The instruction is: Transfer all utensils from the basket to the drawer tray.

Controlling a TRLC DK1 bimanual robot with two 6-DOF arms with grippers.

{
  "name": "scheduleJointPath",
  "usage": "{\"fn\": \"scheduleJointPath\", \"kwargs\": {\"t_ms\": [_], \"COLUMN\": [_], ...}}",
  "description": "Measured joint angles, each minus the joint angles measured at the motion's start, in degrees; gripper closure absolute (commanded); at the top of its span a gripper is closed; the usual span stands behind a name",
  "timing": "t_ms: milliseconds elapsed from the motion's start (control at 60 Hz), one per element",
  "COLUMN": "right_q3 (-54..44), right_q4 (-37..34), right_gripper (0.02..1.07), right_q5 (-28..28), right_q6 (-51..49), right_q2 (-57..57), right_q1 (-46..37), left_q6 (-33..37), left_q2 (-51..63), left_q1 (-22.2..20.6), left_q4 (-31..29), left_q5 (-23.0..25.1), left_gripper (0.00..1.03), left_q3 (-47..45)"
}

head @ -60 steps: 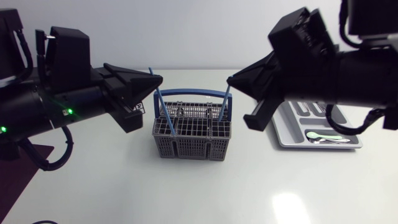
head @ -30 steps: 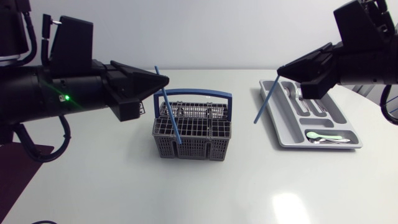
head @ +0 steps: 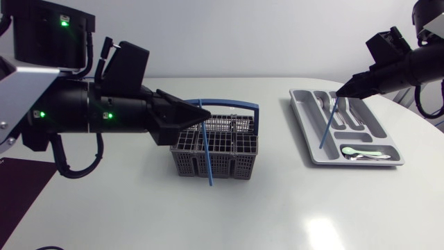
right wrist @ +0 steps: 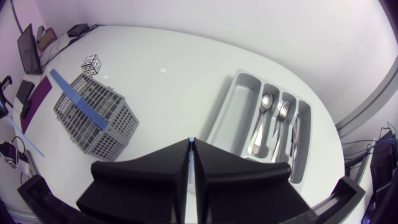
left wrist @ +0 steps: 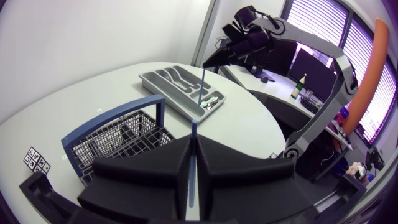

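On left: left fingers (head: pixel 196 118) clamped on left blue stick (head: pixel 207 154). Stick hangs steeply across grey basket (head: pixel 229 165), lower end past its near wall in head view. Basket mid-worktop (head: pixel 139 215). Grey tray (head: pixel 303 114) to right, holding cutlery (head: pixel 325 104) and green spoon (head: pixel 357 151). Right fingers (head: pixel 350 86) clamped on right blue stick (head: pixel 327 126), which slants down over tray's left side.

Two blue sticks (head: pixel 206 149) (head: pixel 327 125), one basket (head: pixel 215 167), one tray (head: pixel 326 156)
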Motion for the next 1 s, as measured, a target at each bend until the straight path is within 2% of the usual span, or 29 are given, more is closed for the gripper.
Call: {"fn": "scheduleJointPath", "kwargs": {"t_ms": [417,833,867,933,1000], "right_q3": [21.8,33.0,33.5,33.9,33.9], "right_q4": [-8.7,-11.2,-11.1,-10.5,-10.1], "right_gripper": [1.01,1.0,0.93,0.6,0.4], "right_q5": [1.1,1.0,1.0,1.1,1.2], "right_q6": [0.3,2.2,2.2,2.5,3.1], "right_q2": [23.9,38.1,38.9,40.0,40.6], "right_q1": [-3.3,-4.0,-4.1,-4.2,-4.2], "left_q6": [-1.3,-2.6,-2.6,-2.6,-2.6], "left_q2": [7.1,11.1,11.4,11.6,11.6], "left_q1": [-0.7,-0.7,-0.7,-0.9,-1.1], "left_q4": [-1.8,-3.3,-3.4,-3.5,-3.7], "left_q5": [6.4,11.2,11.2,11.3,11.2], "left_gripper": [1.0,1.0,1.0,1.0,1.0], "left_q3": [2.9,5.6,5.7,5.8,5.9]}}
